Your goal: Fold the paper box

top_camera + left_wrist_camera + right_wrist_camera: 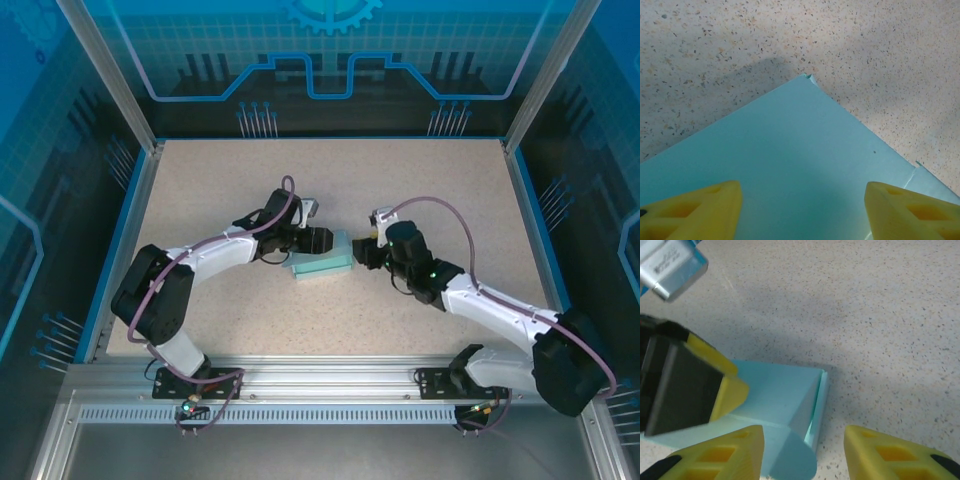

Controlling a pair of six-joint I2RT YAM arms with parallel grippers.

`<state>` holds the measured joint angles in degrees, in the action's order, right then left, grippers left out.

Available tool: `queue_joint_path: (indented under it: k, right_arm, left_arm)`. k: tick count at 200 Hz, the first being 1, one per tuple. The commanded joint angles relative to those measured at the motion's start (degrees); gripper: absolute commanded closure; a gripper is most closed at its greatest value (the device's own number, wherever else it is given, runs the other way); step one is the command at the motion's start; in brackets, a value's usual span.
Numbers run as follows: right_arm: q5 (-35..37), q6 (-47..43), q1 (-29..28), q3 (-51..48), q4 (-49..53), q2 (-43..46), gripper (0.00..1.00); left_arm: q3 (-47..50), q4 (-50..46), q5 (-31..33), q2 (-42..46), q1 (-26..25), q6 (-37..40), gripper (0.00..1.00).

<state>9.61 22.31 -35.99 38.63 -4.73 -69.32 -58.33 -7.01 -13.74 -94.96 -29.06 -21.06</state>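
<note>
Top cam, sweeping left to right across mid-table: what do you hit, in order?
White-and-black left arm → pale light-blue flat card paper box → right gripper → white-and-black right arm.

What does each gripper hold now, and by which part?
Nothing is clamped. The left gripper is open over the top of the paper box; the right gripper stands open at its end flap.

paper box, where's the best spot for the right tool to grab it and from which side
Probably the rounded end flap of the paper box, pinched from the right arm's side, where the right tool stands open around it. It is thin card jutting free of the body, and the left tool sits over the other end.
</note>
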Motion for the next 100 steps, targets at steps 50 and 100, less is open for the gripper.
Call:
queue_joint_path:
  k: [50, 100]
  right_arm:
    - [-18.2, 4.2, 7.6, 15.3, 8.8, -19.1, 0.53]
    - [-19.5, 6.0, 7.6, 15.0, 8.5, -25.6, 0.54]
  left_arm:
    - [1.4, 1.0, 0.9, -0.7, -0.6, -0.8, 0.32]
    - [1.6, 1.6, 1.2, -0.4, -0.6, -1.0, 0.32]
